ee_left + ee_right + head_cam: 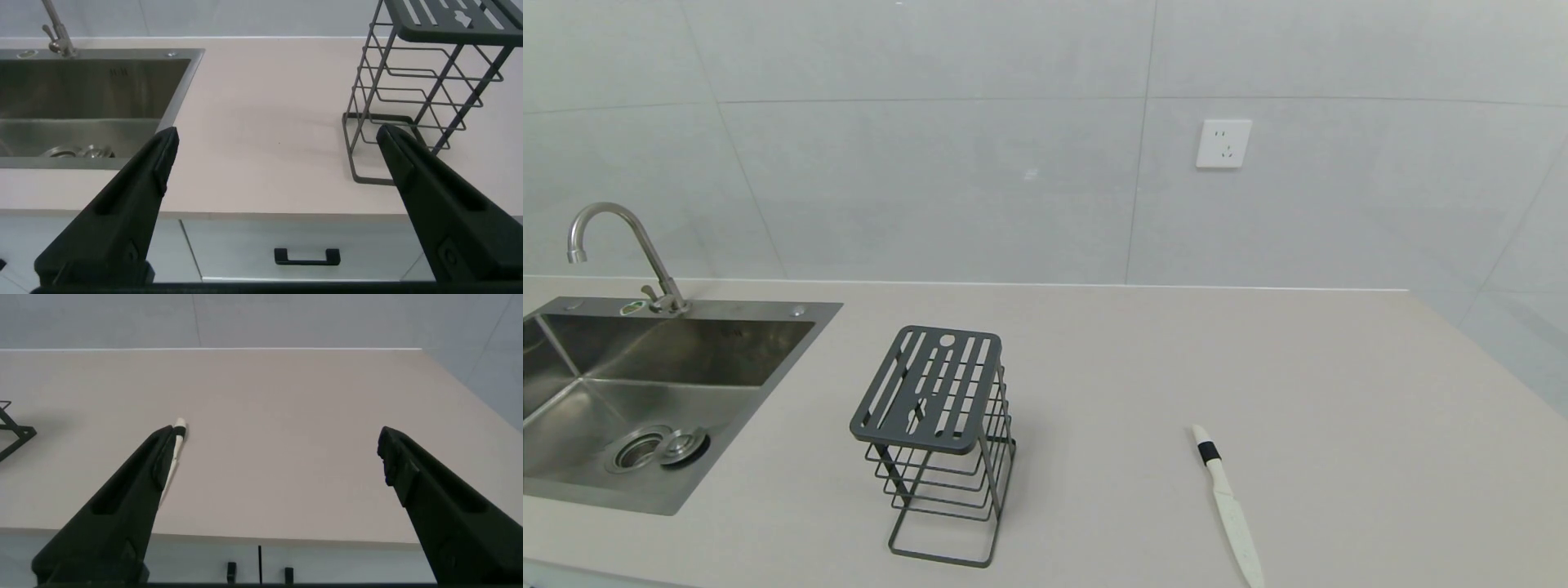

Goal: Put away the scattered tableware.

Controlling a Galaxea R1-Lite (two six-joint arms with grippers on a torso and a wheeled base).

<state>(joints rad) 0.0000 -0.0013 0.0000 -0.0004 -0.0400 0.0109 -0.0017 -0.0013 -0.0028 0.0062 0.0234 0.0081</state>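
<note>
Your knife [1227, 502] lies flat on the counter [1135, 367], just ahead of your right hand [275, 441] and beside one of its fingers (handle end pointing away, towards the wall). That hand is spread wide, gripping nothing. The wire rack [935, 433] stands upright ahead of your left hand [278, 135], toward the right hand's side, with the sink [98, 90] on the other. This hand also gapes, empty.
</note>
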